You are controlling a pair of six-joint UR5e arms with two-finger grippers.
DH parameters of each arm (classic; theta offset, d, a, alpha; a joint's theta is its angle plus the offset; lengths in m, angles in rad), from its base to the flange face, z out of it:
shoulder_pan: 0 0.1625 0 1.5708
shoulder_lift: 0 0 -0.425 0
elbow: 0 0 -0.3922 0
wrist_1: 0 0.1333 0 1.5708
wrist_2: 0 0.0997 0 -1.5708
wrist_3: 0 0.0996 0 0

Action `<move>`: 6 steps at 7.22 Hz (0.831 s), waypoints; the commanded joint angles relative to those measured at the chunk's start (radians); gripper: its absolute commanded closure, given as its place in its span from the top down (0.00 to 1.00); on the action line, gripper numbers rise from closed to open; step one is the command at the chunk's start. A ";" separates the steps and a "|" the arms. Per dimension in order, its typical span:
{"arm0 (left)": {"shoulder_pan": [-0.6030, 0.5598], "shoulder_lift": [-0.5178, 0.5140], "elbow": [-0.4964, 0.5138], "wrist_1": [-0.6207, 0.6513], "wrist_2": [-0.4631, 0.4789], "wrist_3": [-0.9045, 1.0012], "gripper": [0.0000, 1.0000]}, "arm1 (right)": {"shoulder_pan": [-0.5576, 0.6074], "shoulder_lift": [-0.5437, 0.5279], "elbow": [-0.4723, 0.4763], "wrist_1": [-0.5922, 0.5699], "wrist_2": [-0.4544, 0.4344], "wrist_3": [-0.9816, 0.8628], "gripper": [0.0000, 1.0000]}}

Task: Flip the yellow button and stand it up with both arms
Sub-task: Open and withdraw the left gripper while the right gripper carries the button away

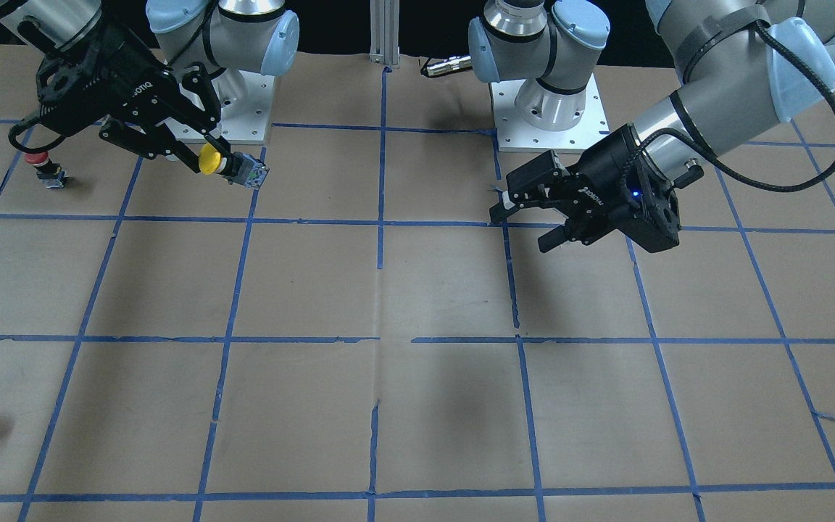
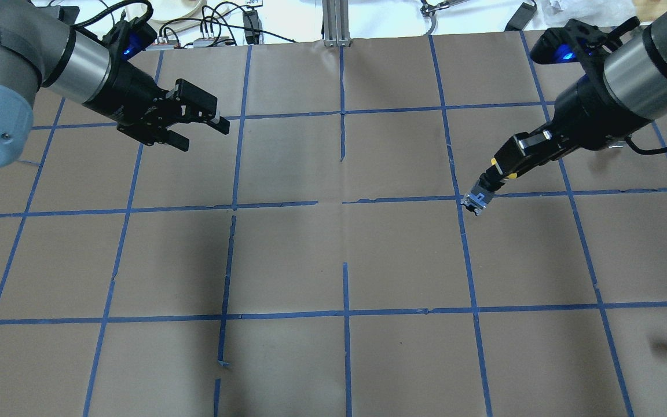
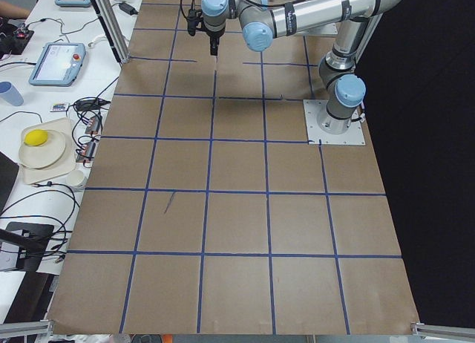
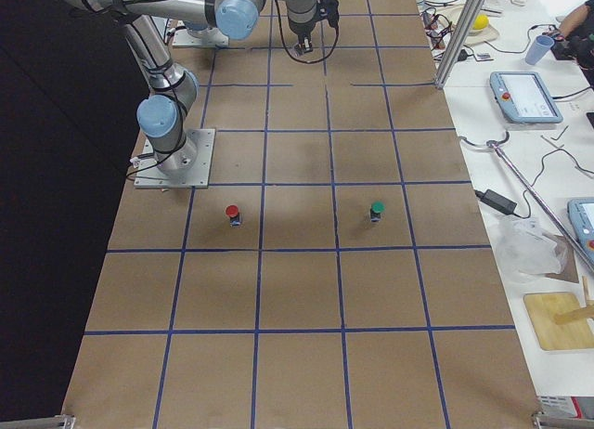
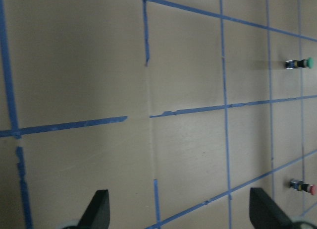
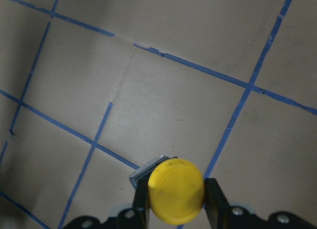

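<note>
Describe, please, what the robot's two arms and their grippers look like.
Both the left arm and the right arm are silver-grey tubes with rounded light-blue joint caps, bolted to pale square base plates. The left gripper and right gripper are black, each with two jaws, white lettering and a blue light. A black cable loops along the left arm.

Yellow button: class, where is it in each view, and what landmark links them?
Front-facing: yellow button upper left, held by the right gripper.
Overhead: yellow button right of centre, at that gripper's tip.
Exterior left: not in it.
Exterior right: too small to tell.
Left wrist: not in it.
Right wrist: yellow button bottom centre, between the jaws.
Shared landmark: the right gripper.
</note>
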 commanded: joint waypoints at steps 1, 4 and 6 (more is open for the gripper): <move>-0.036 0.014 0.071 -0.015 0.274 0.005 1.00 | -0.092 -0.001 0.091 -0.044 -0.172 -0.263 0.17; -0.186 0.008 0.181 -0.115 0.473 -0.116 1.00 | -0.285 0.006 0.239 -0.301 -0.270 -0.687 0.16; -0.185 0.003 0.197 -0.128 0.415 -0.141 1.00 | -0.423 0.084 0.256 -0.385 -0.248 -1.123 0.16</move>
